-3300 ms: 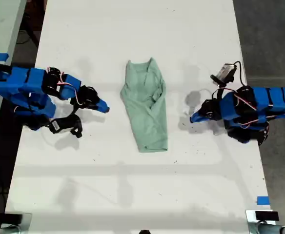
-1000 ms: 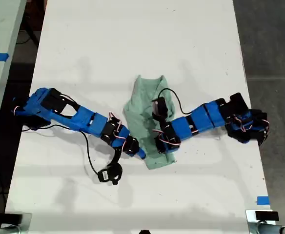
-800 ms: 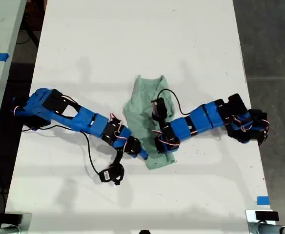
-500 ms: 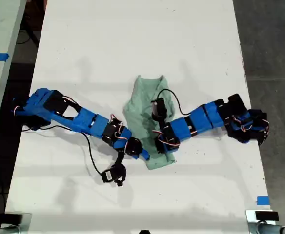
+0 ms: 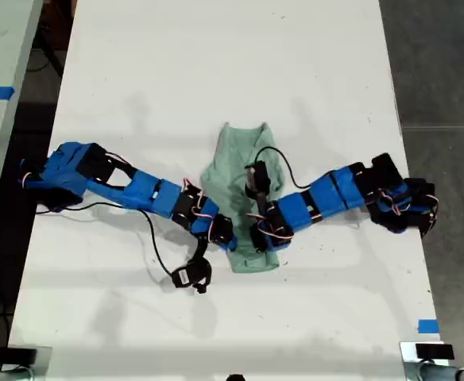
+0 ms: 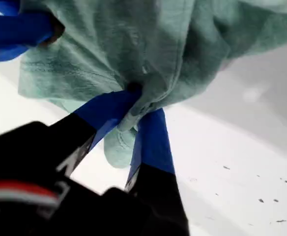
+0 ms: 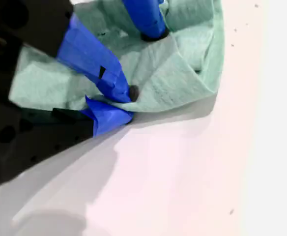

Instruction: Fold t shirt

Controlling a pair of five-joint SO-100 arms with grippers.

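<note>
Two tools pinch one end of the t shirt (image 5: 236,171).
It lies wrinkled mid-tabletop (image 5: 176,71), and a blue arm reaches in from each side of the exterior view to meet at the end nearest that view's bottom. The first tool (image 6: 138,105) has its blue jaws pressed together on a bunched fold of mint fabric. The second tool (image 7: 126,105) nips the cloth's edge, one jaw above and one beneath.

No readable writing anywhere: no words, brands or numbers show in the exterior view or in either wrist view, on any surface.
</note>
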